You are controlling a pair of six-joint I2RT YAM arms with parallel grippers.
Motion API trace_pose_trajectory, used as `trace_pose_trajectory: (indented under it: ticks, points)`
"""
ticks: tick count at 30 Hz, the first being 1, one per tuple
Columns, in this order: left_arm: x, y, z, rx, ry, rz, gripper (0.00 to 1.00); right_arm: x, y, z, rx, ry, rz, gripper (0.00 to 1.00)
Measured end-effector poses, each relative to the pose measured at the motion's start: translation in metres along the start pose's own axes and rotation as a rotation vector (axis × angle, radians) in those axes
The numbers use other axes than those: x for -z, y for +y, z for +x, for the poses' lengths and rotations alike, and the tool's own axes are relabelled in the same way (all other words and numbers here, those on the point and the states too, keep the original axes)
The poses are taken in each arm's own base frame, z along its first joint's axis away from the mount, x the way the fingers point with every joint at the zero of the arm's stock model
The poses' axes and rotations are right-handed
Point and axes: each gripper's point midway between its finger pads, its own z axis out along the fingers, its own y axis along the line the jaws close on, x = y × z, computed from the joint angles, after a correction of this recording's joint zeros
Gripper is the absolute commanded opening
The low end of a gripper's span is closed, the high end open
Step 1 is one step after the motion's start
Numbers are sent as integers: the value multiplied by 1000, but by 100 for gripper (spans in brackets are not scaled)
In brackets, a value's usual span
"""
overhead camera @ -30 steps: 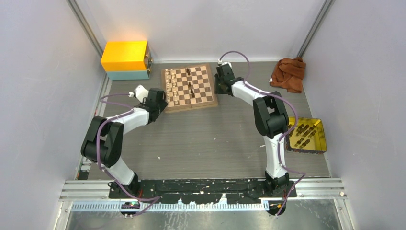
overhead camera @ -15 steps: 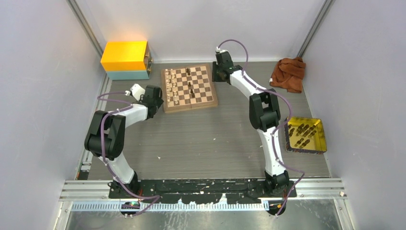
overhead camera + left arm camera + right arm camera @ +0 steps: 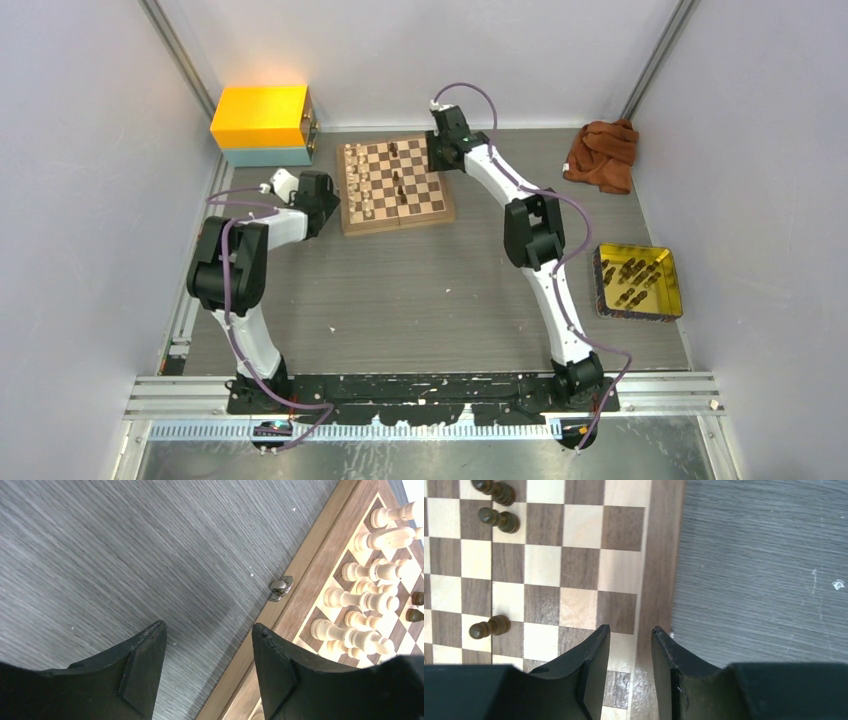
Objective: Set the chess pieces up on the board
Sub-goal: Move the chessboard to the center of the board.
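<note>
The board [image 3: 425,190] lies at the back middle of the table. Cream chess pieces [image 3: 367,600] stand along its left side, and a few dark chess pieces [image 3: 490,626] stand on middle squares. My left gripper [image 3: 207,627] hangs open and empty over the table beside the board's left border [image 3: 300,595]. My right gripper [image 3: 630,630] is open and empty above the board's right border [image 3: 659,570]. In the top view the left gripper [image 3: 330,197] sits at the board's left edge and the right gripper [image 3: 438,155] at its far right corner.
A yellow box [image 3: 262,118] on a teal base stands at the back left. A brown cloth [image 3: 602,152] lies at the back right. A yellow tray [image 3: 672,290] with several dark pieces sits by the right arm. A metal clasp [image 3: 281,587] sticks out from the board's edge.
Both grippers have opened wider. The right gripper moved left and farther back to the board's far right corner. The left gripper shifted slightly left and back, beside the board.
</note>
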Motion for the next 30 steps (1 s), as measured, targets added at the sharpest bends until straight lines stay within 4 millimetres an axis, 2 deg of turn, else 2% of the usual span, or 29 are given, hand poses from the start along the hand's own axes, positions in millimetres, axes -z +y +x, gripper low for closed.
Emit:
trace_pose_trajectory:
  ticks: [4,13,21,30]
  points:
    - [-2,-4,0,8,2,16,64,1,14,1,32,1,-10,43]
    - [-9,-11,-4,56,5,53,64,-11,38,9,111,-2,-9,45]
    - [-11,-18,-2,90,15,91,64,-13,40,13,123,-9,10,45]
    - [-8,-17,0,125,8,120,63,-2,36,26,119,-15,25,46]
